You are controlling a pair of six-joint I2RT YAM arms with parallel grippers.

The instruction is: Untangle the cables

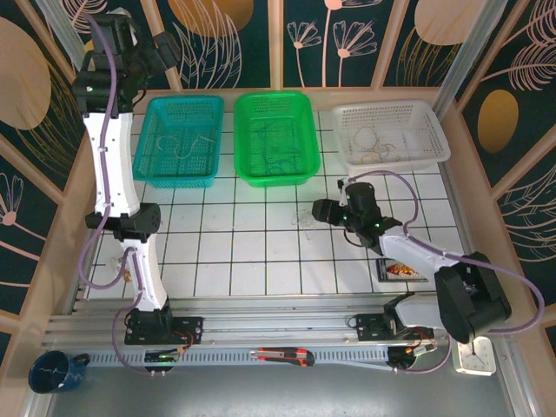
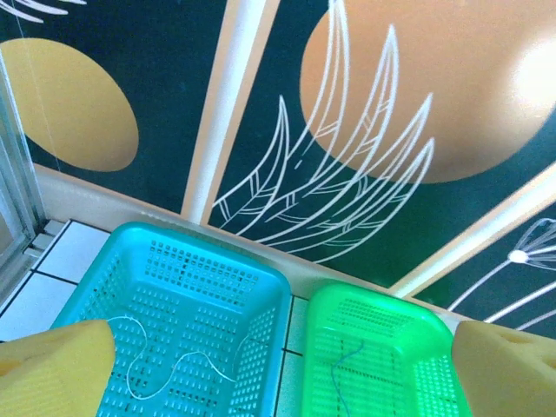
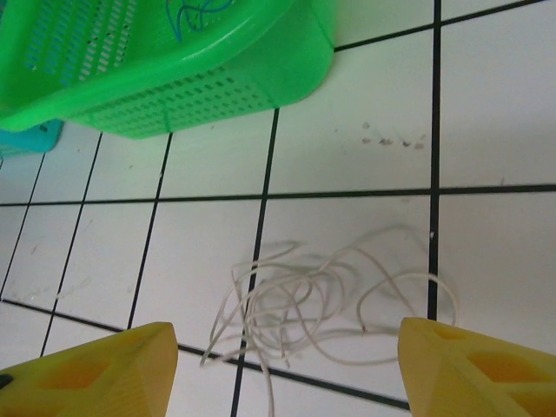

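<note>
Cables lie in four spots here. One small heap of thin white cables (image 3: 304, 304) sits tangled on the white tiled counter (image 3: 504, 113), just in front of the green basket (image 3: 200, 95). The right gripper (image 3: 282, 369) hangs low over this heap with its yellow fingers (image 3: 95, 373) spread wide, one on each side of it, and nothing is held between them. The fingers do not touch the counter. Seen from above, the heap is just beside the tips of that gripper, near the middle of the counter. Inside the green basket are dark blue cables (image 1: 271, 143) in loose curls. To its left stands the teal basket (image 2: 200, 250), and one thin white cable (image 2: 182, 358) snakes across its floor. To the right of the green one stands the white basket (image 1: 391, 111), with pale yellow cables (image 1: 373, 148) looped inside. All three baskets sit in a row at the far side of the counter. The left gripper (image 2: 282, 373) is up high by the far left corner, near the teal basket, and its yellow pads (image 2: 52, 373) are far apart with nothing between them. A blue mug (image 1: 52, 372) sits at the near left corner
</note>
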